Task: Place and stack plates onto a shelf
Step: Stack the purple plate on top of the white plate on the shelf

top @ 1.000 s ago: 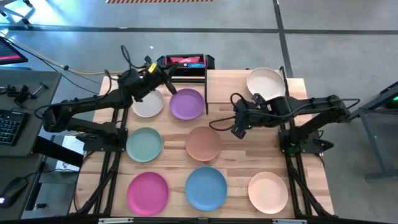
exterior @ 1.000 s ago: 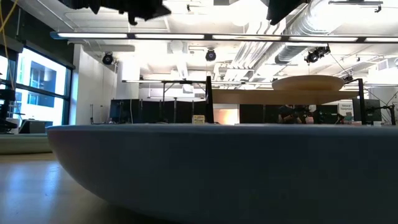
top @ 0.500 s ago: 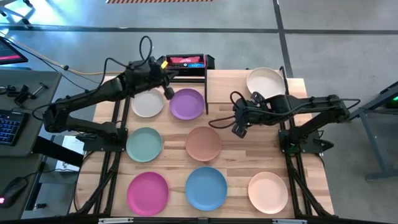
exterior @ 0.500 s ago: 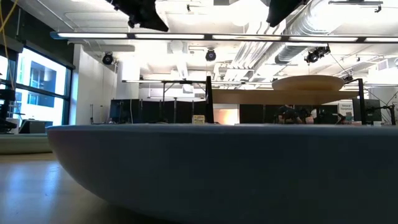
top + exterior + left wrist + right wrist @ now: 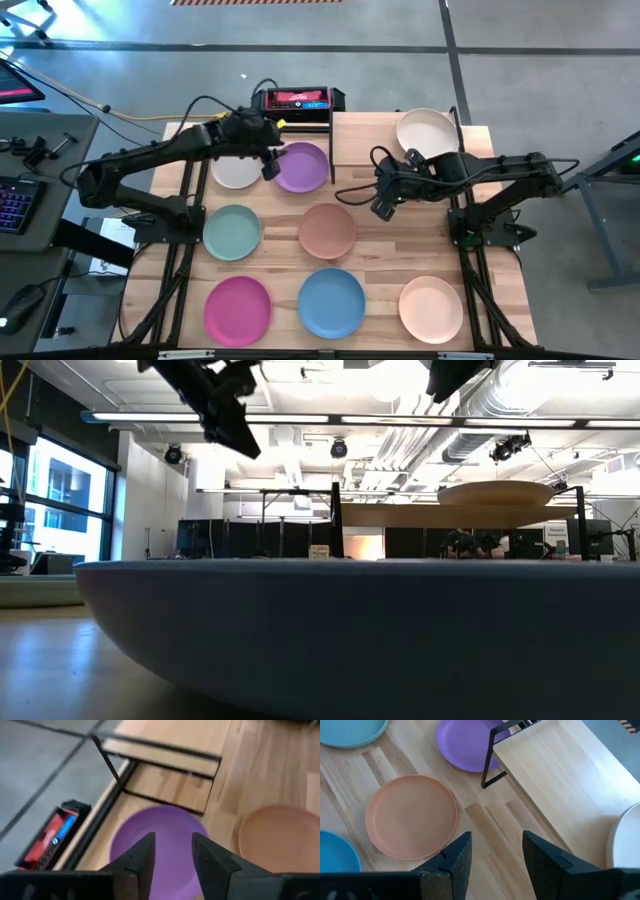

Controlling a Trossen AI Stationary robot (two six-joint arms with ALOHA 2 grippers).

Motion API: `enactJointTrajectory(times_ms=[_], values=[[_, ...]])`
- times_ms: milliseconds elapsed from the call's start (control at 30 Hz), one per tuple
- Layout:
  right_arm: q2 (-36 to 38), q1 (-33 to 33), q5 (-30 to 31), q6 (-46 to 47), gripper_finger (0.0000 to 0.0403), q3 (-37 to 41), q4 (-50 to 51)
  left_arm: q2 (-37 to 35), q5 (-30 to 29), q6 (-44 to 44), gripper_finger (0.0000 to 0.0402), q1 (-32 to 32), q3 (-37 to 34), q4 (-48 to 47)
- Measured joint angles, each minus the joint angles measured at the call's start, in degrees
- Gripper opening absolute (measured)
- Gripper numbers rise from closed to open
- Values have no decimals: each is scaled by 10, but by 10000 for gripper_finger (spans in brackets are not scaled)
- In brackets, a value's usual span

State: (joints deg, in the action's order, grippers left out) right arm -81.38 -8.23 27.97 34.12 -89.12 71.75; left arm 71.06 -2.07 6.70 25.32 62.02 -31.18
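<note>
1. The left gripper (image 5: 268,165) is seen above the near edge of the purple plate (image 5: 301,166), jaws parted and empty, probably lined up to take its rim.
2. Seven plates lie flat on the bench (image 5: 380,260), rims upward; being round, no long axis is shown.
3. The right gripper (image 5: 382,207) is held beside the terracotta plate (image 5: 327,230), jaws parted, nothing gripped.
4. The shelf (image 5: 395,150) runs across the bench's far right, with the cream plate (image 5: 427,131) already set on it.
</note>
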Motion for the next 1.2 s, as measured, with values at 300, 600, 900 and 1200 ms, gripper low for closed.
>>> enactJointTrajectory(times_ms=[300, 600, 900, 1200], values=[[0, 0, 1, 16, 153, 0, 0, 87, 0, 38, 125, -30, -2, -10], [0, 0, 1, 16, 153, 0, 0, 177, -1, 65, 120, -57, -2, -25], [0, 0, 1, 15, 153, 0, 0, 224, -1, 85, 120, -64, -2, -36], [0, 0, 3, 15, 153, 0, 1, 261, -2, 85, 120, -66, -2, -36]])
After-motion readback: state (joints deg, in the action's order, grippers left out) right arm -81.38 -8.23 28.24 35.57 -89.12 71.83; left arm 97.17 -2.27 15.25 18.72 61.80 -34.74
